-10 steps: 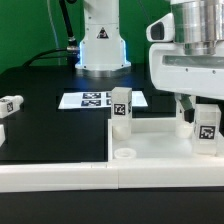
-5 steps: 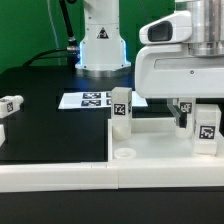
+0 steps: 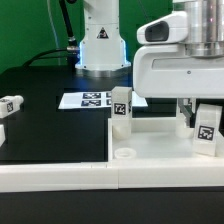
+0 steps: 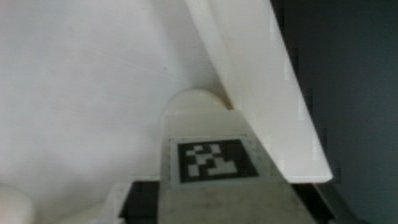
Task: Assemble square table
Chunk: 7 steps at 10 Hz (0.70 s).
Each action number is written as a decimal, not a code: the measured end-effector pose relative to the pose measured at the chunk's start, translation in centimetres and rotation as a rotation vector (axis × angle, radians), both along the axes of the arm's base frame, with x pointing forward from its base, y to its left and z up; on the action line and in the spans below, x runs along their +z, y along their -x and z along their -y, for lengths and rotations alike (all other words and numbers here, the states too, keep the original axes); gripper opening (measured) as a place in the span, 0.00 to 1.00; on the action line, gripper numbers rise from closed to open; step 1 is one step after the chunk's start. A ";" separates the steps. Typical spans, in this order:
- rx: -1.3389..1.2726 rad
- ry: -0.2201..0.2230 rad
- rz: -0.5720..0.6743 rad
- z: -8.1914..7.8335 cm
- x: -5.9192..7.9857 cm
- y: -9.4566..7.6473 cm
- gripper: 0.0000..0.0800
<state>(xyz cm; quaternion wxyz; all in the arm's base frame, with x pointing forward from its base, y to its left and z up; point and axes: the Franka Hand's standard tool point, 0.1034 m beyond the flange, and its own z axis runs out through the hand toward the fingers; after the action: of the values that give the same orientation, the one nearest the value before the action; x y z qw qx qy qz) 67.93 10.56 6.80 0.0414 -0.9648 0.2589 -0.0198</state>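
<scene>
The square table top (image 3: 155, 142) is a white tray with a raised rim, lying at the exterior view's lower right. One white tagged leg (image 3: 121, 108) stands upright on its far left corner. A second tagged leg (image 3: 208, 128) stands at its right side, under my gripper (image 3: 199, 115). In the wrist view this leg (image 4: 217, 160) sits between my two black fingers (image 4: 157, 200), which press on both its sides. My gripper (image 4: 222, 205) is closing on it. The tray floor (image 4: 80, 80) and its rim (image 4: 249, 70) lie behind the leg.
The marker board (image 3: 92, 99) lies behind the table top, in front of the arm's base (image 3: 101, 45). A loose tagged leg (image 3: 11, 104) lies at the left, another (image 3: 2, 130) at the left edge. Long white wall bars (image 3: 60, 176) run along the front.
My hand has turned about its vertical axis over the right leg, showing a broader side now. The leg has tilted slightly to the right. The other parts have not moved.
</scene>
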 end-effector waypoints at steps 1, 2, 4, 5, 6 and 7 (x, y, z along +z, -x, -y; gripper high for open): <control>-0.057 -0.003 -0.004 0.1 0.0 0.0 0.36; -0.125 -0.005 -0.019 0.2 0.1 0.0 0.36; -0.491 -0.037 -0.034 0.2 0.1 0.0 0.36; -0.649 -0.054 -0.044 0.1 -0.1 0.1 0.36; -0.851 -0.104 -0.054 -0.2 -0.3 0.1 0.36; -0.987 -0.136 -0.061 -0.4 -0.4 0.1 0.36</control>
<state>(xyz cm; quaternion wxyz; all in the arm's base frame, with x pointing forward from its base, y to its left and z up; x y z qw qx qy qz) 67.82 10.98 6.45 0.0825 -0.7225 0.6863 0.0082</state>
